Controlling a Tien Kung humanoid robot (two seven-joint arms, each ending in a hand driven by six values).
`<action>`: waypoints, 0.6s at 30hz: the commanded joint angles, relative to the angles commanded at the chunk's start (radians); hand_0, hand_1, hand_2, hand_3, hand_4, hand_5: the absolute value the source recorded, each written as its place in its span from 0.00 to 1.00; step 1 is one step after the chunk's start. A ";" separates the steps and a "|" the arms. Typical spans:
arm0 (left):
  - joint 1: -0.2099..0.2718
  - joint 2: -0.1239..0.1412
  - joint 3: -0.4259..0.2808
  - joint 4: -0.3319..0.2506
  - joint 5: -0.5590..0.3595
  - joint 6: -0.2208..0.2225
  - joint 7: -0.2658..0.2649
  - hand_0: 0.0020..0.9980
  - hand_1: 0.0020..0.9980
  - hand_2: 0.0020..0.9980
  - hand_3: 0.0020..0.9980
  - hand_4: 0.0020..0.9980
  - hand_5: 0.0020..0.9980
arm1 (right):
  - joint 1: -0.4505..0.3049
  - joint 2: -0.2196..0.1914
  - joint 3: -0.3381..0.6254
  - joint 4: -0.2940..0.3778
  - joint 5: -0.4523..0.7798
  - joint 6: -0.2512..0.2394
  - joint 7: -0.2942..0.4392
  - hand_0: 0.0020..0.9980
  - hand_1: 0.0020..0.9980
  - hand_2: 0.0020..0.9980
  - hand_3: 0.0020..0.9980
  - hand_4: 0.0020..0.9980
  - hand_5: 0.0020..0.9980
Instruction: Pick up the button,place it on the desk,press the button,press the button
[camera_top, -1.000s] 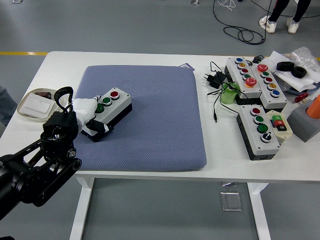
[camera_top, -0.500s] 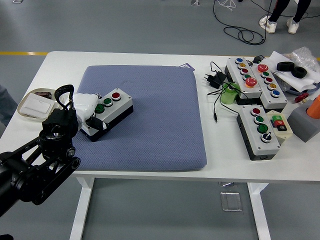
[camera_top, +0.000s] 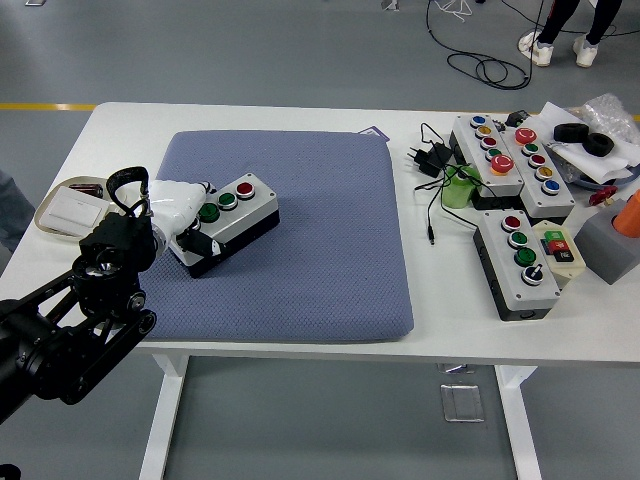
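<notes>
1. Moved since a second ago: the button box (camera_top: 232, 217) has slid right and slightly toward the far edge across the blue mat (camera_top: 300, 250), carried by the left hand (camera_top: 180, 215).
2. Left hand is clenched on the box's left end; black fingers wrap it, with the green, green and red buttons facing up. Right hand isn't in view.
3. Box sits over the left part of the mat, nearer the bench's left edge than the right. You can't tell from this angle whether it's lifted or dragging.
4. My read: you're mid-placement. Keep the box level, set it flat on the mat, and let it settle before you let go.
5. Release straight back toward the left edge so the fingers don't drag the box askew.
6. For the press, come down vertically on one button; the caps sit close together, so a slanted approach risks hitting two.
7. Other button boxes (camera_top: 515, 262) at the right edge are well apart, no interference.
</notes>
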 joint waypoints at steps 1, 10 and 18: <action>-0.005 0.005 0.003 -0.001 0.000 0.006 -0.032 0.27 0.26 0.22 0.35 0.62 0.17 | 0.000 0.000 0.000 0.000 0.000 0.000 0.000 0.64 0.44 0.62 0.56 0.31 0.21; -0.049 0.030 0.033 0.036 0.000 -0.003 -0.372 0.27 0.25 0.22 0.34 0.62 0.15 | 0.002 0.000 0.000 0.000 0.000 0.000 -0.001 0.64 0.44 0.62 0.56 0.31 0.22; -0.098 0.037 0.056 0.086 0.000 0.061 -0.652 0.27 0.26 0.23 0.34 0.61 0.14 | 0.004 0.001 0.004 0.000 -0.004 0.000 -0.002 0.64 0.44 0.62 0.56 0.31 0.21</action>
